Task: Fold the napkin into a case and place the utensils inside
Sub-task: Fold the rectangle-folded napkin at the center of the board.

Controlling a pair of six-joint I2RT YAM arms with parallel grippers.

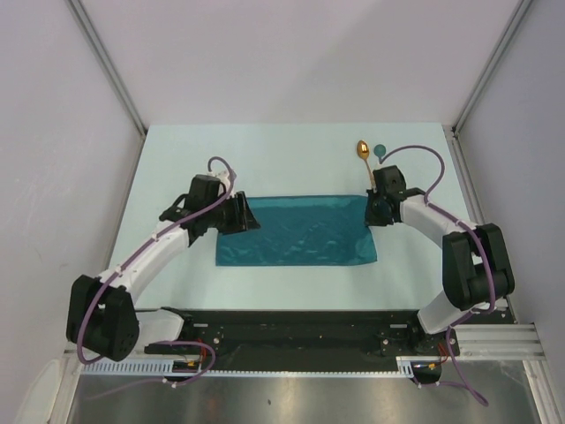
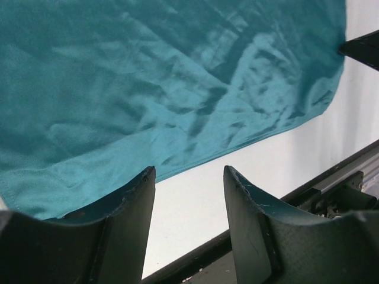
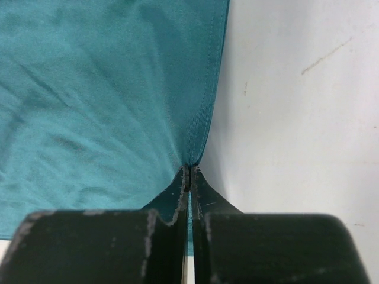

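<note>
Near the middle of the napkin's right edge, our right gripper is clamped on the hem. Its jaws are pressed together, with cloth fanning out to one side and bare table on the other. Above the left part of the napkin our left gripper has its fingers apart. The gap between them is empty, so it holds nothing. Neither tip touches the fabric.

We judge the step in hand to be the next fold. To do it well, we should carry the right edge over to the left with the right gripper alone and keep the left gripper open and clear. The right edge alone should rise, held by the right gripper, with light tension so the slippery cloth does not sag or skew. The carried edge should land square on the edge opposite.

The napkin lies flat as a wide rectangle. Its long axis runs left to right, roughly parallel to the near table edge. Just beyond its far right corner lie the gold spoon and the teal spoon, bowls pointing away from the napkin.
</note>
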